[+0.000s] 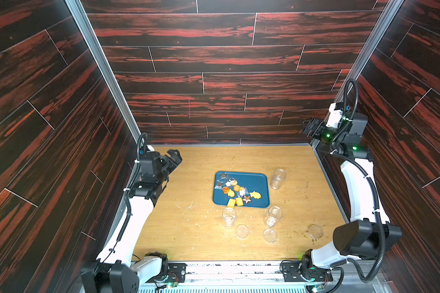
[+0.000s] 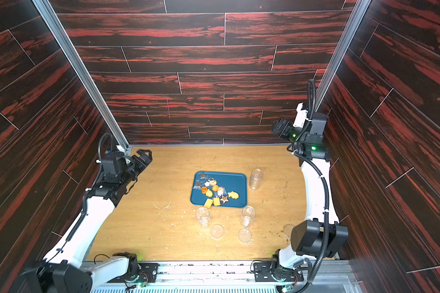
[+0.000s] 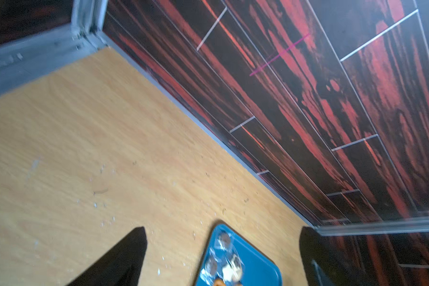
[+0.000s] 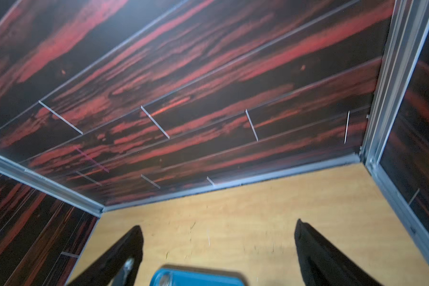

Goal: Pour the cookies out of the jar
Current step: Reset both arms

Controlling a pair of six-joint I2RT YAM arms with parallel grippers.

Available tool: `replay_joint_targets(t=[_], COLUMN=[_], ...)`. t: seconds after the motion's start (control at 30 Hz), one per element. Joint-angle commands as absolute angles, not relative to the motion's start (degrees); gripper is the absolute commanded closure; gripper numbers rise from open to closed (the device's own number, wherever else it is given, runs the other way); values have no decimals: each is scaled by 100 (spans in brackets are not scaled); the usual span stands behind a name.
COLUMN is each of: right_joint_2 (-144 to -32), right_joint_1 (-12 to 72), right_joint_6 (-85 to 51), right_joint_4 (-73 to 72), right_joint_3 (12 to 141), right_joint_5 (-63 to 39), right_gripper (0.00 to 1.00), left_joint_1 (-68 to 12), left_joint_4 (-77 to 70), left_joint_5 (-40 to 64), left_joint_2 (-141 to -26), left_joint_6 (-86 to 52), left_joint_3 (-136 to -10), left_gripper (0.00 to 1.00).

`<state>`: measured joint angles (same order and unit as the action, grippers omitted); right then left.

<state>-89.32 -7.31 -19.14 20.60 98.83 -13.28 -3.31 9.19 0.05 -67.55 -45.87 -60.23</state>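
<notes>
Wooden table (image 1: 188, 241): only top views show the jars (image 1: 278, 178); left claw (image 1: 175, 156) and right claw (image 1: 304, 126) gape, empty.

left black-and-white arm (image 1: 137, 210): bent, hanging out at the side | left black parallel gripper (image 1: 174, 157): jaws wide apart, empty | right black-and-white arm (image 1: 358, 187): reared up way higher | right black parallel gripper (image 1: 306, 128): jaws spread too, empty

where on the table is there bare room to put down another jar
The table is bare between the tray and the back wall, and between the tray and the left arm, crumbs aside. Crowded: the tray's near side, where two jars and two lids sit close; a third jar stands by its right edge.
</notes>
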Motion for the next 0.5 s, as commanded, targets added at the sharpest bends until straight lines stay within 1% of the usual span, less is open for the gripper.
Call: replay_joint_targets(t=[0.0,0.3,0.47], right_joint_2=[-9143,-9097,-8981], right_joint_1=[-828,-1329,-1477], right_joint_6=[-1700,-1617,-1527], right_joint_4=[1934,2202,2202], right_joint_3=[9840,9247,8903], right_joint_5=[-1181,-624,-533], right_gripper=[2,2,2], left_joint_1=[-299,-290,-281], left_joint_4=[686,405,180], left_joint_5=[-425,-788,-1111], left_joint_2=[-6856,-7550,-7734], left_joint_6=[-4276,-4679,-4505], left_joint_3=[-6251,-6405,-6250], left_gripper=[0,0,0])
